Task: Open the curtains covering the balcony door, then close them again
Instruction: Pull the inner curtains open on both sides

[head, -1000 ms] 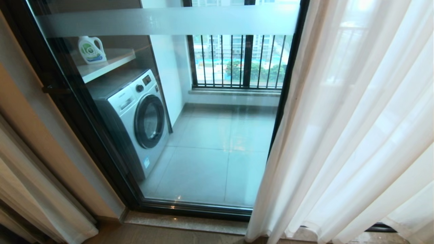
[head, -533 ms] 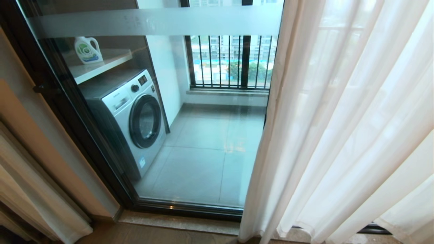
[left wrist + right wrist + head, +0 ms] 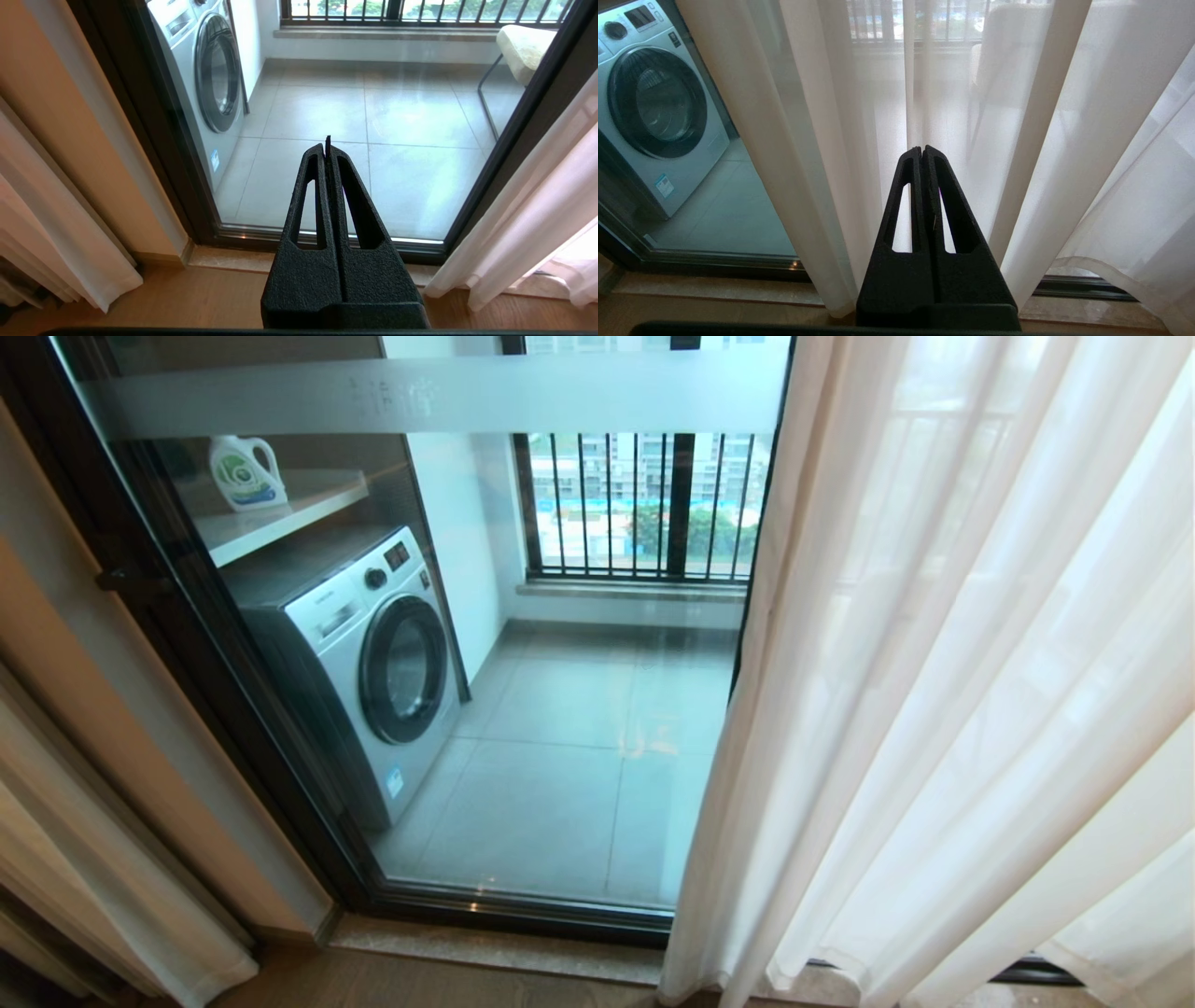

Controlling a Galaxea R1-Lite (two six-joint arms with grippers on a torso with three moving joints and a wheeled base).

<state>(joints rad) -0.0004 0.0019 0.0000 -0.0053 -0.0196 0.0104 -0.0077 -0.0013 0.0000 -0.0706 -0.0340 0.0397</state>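
Looking down from the head camera, I've got the balcony door (image 3: 579, 644) half bare: the sheer white curtains (image 3: 943, 709) hang bunched over its right side, their leading edge falling just past the dark frame post, so the left pane shows straight through to the washing machine (image 3: 373, 663) and the detergent jug (image 3: 245, 473) on the shelf above it. Neither arm is in that view. On the left wrist camera my left gripper (image 3: 327, 145) is clenched, its textured black fingers pressed flat together and holding nothing, pointing at bare glass and grey floor tiles. My right gripper (image 3: 921, 149) is pinched tight and empty too, and it faces the soft vertical pleats of the sheer; whether the tips touch the fabric I can't tell. That's the arm I'd judge best placed to work the panel. The fabric is thin and see-through, and the black railing (image 3: 644, 504) and a pale chair show faintly through it. The hemmed bottom brushes the stone sill (image 3: 504, 947). At far left, thicker beige drapes (image 3: 103, 887) sit stacked against the wall, out of the way. Light cloth like this should slide easily but slip from a narrow pinch.
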